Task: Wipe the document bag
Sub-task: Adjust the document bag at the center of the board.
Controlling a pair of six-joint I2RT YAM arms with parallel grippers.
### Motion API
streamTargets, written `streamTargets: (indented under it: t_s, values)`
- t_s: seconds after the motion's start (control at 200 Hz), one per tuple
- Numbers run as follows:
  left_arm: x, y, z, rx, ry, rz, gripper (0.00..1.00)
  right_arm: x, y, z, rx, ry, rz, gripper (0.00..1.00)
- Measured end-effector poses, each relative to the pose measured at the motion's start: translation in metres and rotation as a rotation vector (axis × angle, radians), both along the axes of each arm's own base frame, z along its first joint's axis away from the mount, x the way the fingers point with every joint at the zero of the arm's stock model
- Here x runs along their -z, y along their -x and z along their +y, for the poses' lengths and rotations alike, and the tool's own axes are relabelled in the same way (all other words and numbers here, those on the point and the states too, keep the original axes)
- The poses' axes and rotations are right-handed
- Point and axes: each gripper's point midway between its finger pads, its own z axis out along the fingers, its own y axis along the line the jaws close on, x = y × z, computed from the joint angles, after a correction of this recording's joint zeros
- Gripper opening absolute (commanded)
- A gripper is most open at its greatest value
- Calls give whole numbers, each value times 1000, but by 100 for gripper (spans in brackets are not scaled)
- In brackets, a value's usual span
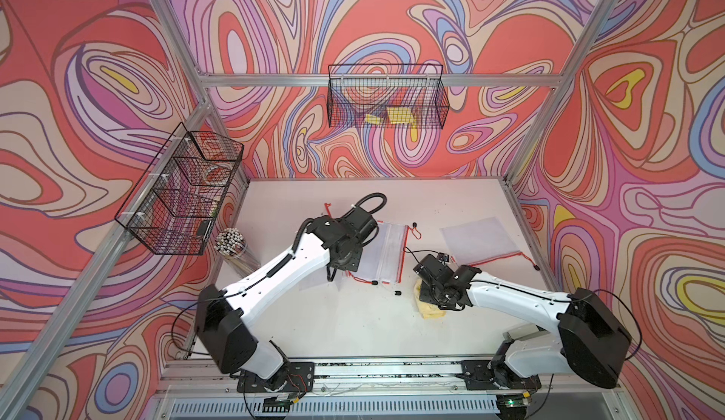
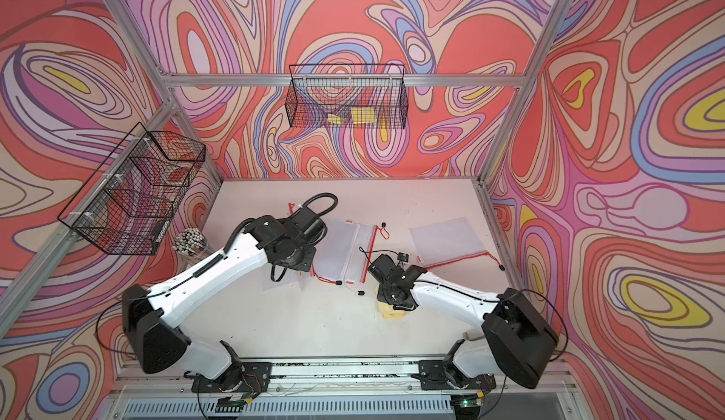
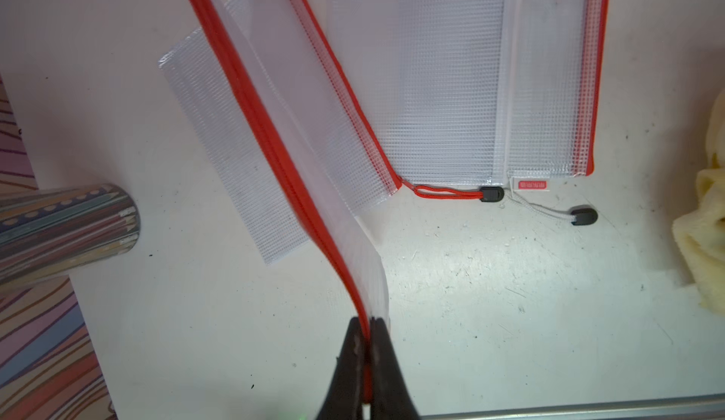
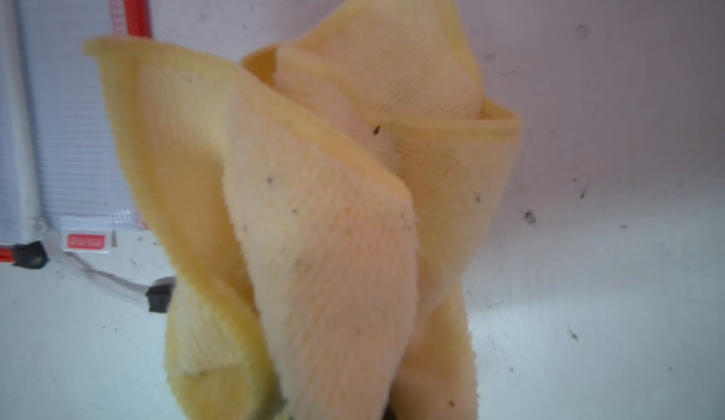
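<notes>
Two sets of jaws are closed on soft things. A mesh document bag (image 3: 365, 269) is pinched by its red zipper edge (image 3: 270, 132) between the left jaws and held raised off the counter (image 1: 353, 320), left of its middle. A second document bag (image 1: 386, 249) is laid flat at the counter's middle, and a third document bag (image 1: 480, 241) near the right edge. A yellow cloth (image 4: 314, 202) is clamped by the right jaws, themselves hidden behind its folds, toward the front edge. A pencil cup (image 1: 231, 247) is stood at the left edge.
</notes>
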Motion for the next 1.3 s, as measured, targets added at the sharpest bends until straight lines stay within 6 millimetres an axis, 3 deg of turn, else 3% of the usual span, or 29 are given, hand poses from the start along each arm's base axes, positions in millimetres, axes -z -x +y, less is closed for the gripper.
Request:
streamTargets:
  t_s: [0.2,0.436,0.486,0.626,0.756,0.876,0.992,1.077,1.157,1.297]
  values:
    - [33,15,-61,168,-45,87,0,-35,2,-18,53,-31,-86,0]
    - [72,63,-123,307,53,193,0,-55,11,-43,94,11,-122,0]
    - [79,76,-134,329,90,217,8,-57,11,-46,98,25,-125,0]
    - [101,98,-150,349,175,262,48,-60,3,-43,89,61,-121,0]
    - [99,100,-146,326,250,239,80,-56,-12,-29,54,93,-102,0]
    - [63,97,-132,299,382,109,95,-62,-33,-10,6,102,-112,0]
    - [15,90,-106,250,534,-60,99,-70,-56,18,-50,77,-131,0]
    - [-5,78,-74,169,623,-145,99,-66,-75,43,-95,49,-131,0]
    - [-2,61,-40,55,647,-187,99,-52,-85,63,-139,36,-105,0]
    - [35,53,-3,-69,614,-140,99,-16,-93,89,-200,39,-41,0]
